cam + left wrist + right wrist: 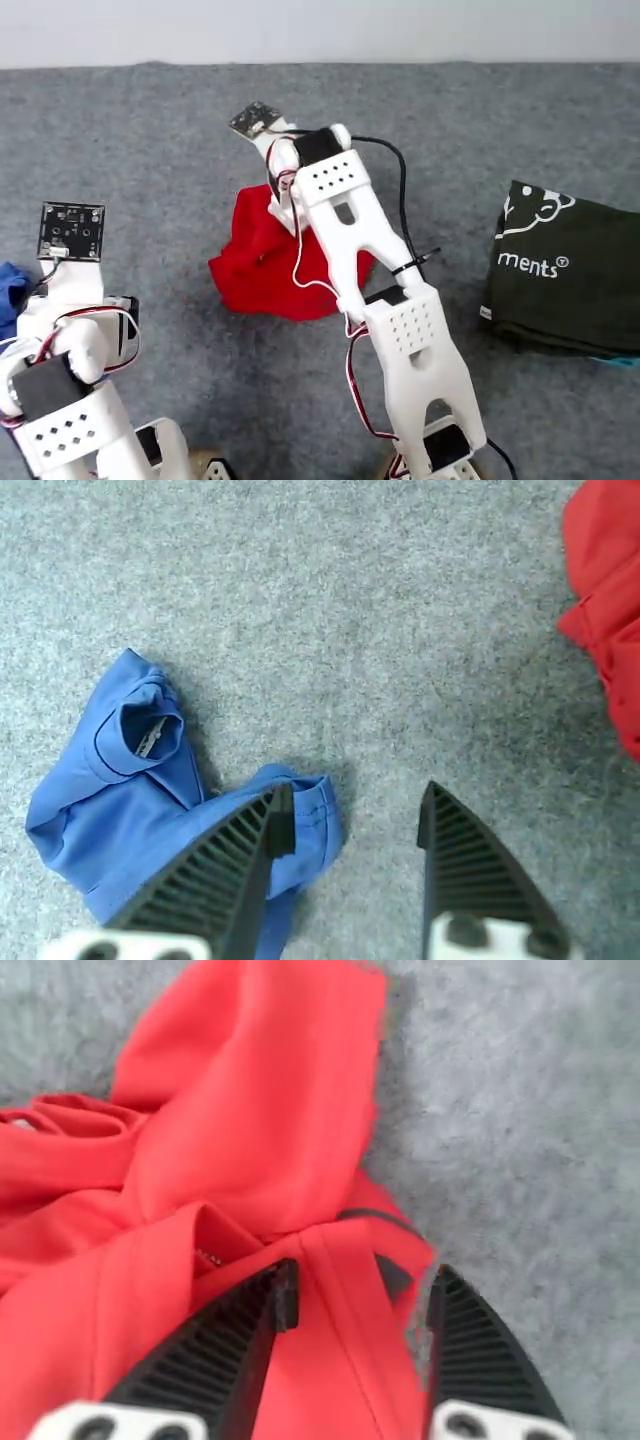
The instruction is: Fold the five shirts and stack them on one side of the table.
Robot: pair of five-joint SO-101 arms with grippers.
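- Hovering low over the red shirt [200,1150], the right gripper [362,1272] has its jaws spread apart. A fold of red cloth runs between the fingers, but they're not pinching it.
- In the high view the red shirt is a crumpled heap roughly mid-table, with the right arm [345,230] stretched out over it.
- The left gripper [356,795] is wide open too and has nothing in it. It hangs over the grey mat [350,630], and one finger [230,870] overlaps the edge of the blue shirt [120,810].
- The blue shirt is all bunched up with its collar showing. It's over at the left edge of the table in the high view, right beside the left arm [70,380].
- The green shirt [565,270] is folded flat on the right side of the table, white print facing up.
- A light blue strip [615,360] peeks out from under the green shirt's near edge. Can't tell what it is.
- Red and blue shirts are well apart, with just bare mat between them.
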